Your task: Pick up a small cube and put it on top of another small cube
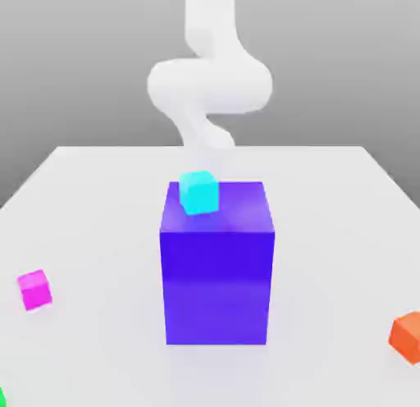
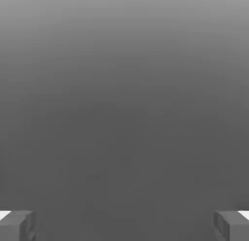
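small magenta-pink cube (image 1: 34, 289) sits on the white table (image 1: 98, 200), well off to the exterior view's left of the big blue-violet block (image 1: 216, 262) and farther from the camera than the block's front face, touching nothing else. a cyan cube (image 1: 198, 192) rests on the block's top, near its back left corner. an orange cube (image 1: 407, 336) lies on the table well to the block's right, near the front. the white arm (image 1: 209, 81) rises behind the block. in the hand view the gripper (image 2: 124, 225) has its two fingers (image 2: 17, 225) spread wide apart with nothing between them.
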